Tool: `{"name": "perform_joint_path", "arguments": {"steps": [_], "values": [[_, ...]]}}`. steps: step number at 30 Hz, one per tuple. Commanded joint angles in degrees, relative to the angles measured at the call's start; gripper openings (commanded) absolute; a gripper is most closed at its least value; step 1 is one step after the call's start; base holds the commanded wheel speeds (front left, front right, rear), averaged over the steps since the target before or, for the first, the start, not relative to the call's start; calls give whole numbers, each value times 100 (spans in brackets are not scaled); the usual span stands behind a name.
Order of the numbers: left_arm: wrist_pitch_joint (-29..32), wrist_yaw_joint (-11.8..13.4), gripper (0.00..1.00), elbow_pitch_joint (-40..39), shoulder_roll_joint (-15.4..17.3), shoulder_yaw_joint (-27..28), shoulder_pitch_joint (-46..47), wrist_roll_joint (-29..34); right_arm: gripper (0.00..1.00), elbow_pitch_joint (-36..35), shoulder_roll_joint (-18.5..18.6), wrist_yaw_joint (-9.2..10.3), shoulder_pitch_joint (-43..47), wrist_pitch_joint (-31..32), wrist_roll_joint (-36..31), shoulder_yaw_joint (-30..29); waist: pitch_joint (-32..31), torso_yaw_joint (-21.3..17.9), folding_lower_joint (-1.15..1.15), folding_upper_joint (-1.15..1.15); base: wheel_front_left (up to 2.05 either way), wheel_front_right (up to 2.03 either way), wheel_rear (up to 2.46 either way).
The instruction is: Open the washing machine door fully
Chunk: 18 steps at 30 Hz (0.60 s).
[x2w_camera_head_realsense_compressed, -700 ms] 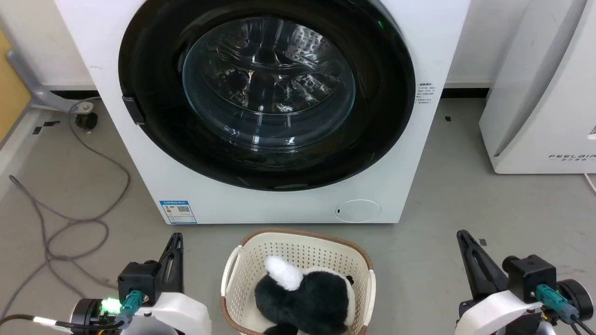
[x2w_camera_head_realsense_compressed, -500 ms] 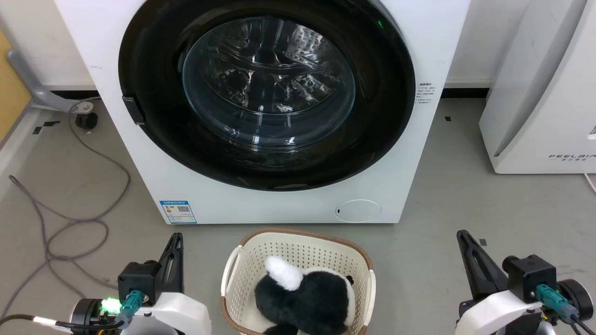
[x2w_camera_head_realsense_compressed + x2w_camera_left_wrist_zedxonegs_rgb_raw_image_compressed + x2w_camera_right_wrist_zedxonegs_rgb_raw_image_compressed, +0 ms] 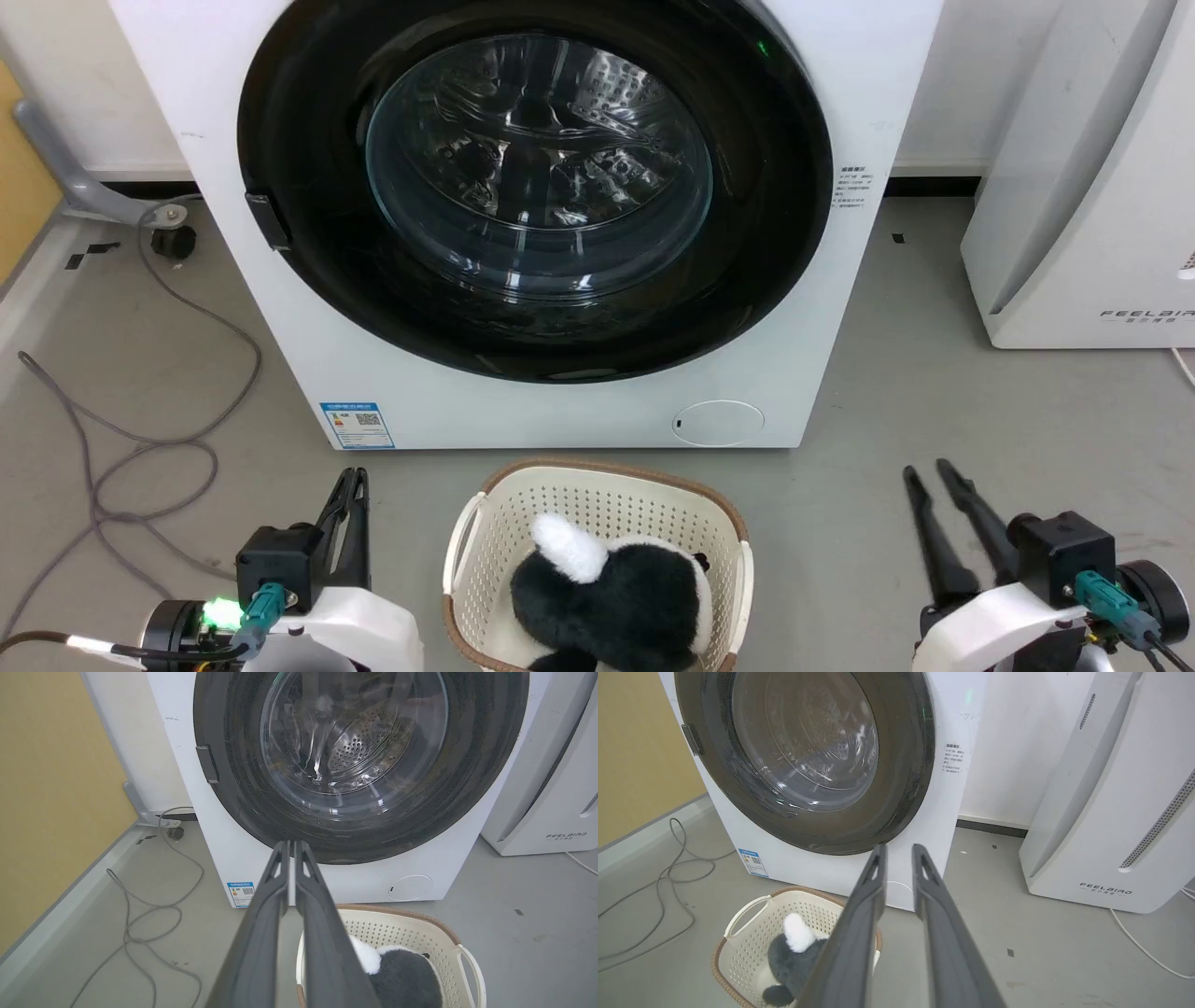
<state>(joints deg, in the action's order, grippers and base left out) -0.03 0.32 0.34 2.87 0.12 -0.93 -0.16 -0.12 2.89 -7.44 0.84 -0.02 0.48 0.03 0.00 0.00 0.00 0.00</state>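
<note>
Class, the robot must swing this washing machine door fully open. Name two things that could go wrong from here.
1. The basket sits right before the washing machine; a reaching arm may knock it.
2. The door is glossy and shut; the right gripper may slip off its edge.

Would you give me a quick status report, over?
Left hand shut, right hand slightly open, both empty. Door closed. Basket with toy in front of door.

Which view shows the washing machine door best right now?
Head view: the washing machine door faces it almost square, both side rims and the bottom visible, only the top cropped. The left wrist view crops more of the top. The right wrist view sees it at a slant.
</note>
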Motion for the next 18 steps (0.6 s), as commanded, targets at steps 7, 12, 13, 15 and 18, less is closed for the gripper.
{"name": "perform_joint_path", "arguments": {"steps": [7,12,13,15,18], "values": [[-80,43,100,7,0,-32,12,-25,100,-30,0,0,10,-80,150,-46,7,0,0,0,0,0,0],[-140,72,100,2,0,-51,18,-40,100,-70,0,0,16,-140,317,-91,9,0,0,0,0,0,0],[-153,78,100,0,0,-54,18,-43,100,-78,0,0,17,-153,351,-99,9,1,0,0,0,0,0],[-177,89,100,-4,0,-62,20,-48,100,-95,0,-1,19,-177,413,-111,9,2,0,0,0,0,0],[-212,104,100,-8,0,-73,23,-55,100,-119,0,-1,21,-212,504,-130,9,4,0,0,0,0,0]]}}
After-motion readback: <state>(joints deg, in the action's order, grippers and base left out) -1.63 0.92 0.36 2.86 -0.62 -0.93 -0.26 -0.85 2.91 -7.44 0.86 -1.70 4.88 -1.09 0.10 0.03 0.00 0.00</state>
